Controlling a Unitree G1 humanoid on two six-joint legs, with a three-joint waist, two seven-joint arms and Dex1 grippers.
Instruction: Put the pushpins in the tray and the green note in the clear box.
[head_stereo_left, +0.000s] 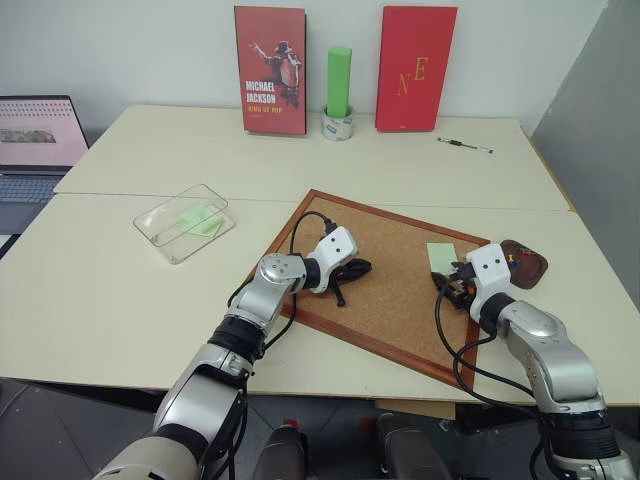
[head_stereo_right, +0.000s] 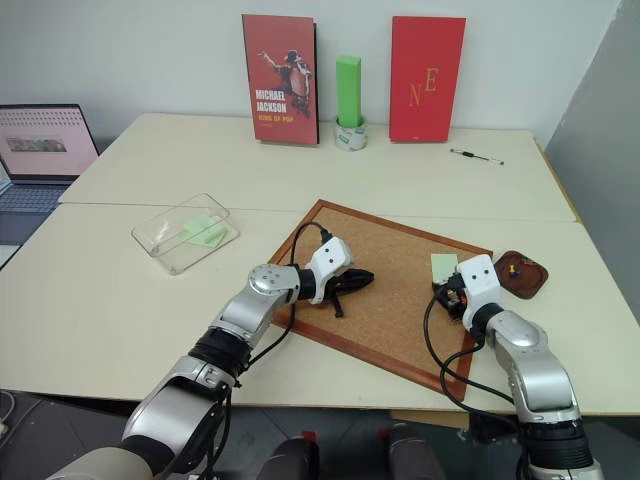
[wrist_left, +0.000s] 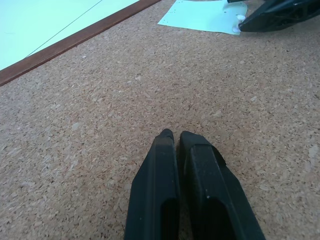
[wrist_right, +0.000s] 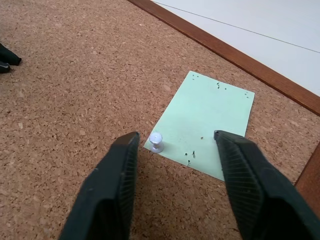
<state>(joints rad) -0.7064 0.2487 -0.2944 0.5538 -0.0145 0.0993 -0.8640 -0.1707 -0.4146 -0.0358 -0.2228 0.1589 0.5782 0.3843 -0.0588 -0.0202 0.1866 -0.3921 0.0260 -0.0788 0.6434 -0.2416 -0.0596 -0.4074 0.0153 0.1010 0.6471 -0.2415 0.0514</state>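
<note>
A pale green note (wrist_right: 205, 125) lies on the cork board (head_stereo_left: 390, 300) near its right edge. One pale-headed pushpin (wrist_right: 156, 142) stands in the note's corner. My right gripper (wrist_right: 172, 137) is open just above the board, one finger on each side of that pin, not touching it. The dark brown tray (head_stereo_right: 530, 280) sits right of the board with a yellow and a blue pushpin (head_stereo_right: 513, 268) inside. My left gripper (wrist_left: 172, 135) is shut and empty, low over the middle of the board. The clear box (head_stereo_left: 160, 237) stands left of the board with pale green slips in it.
Two red books (head_stereo_left: 270, 70) and a tall green block (head_stereo_left: 339, 82) in a tape roll stand along the back wall. A pen (head_stereo_left: 465, 146) lies at the back right. A laptop (head_stereo_left: 35, 140) is open at the far left.
</note>
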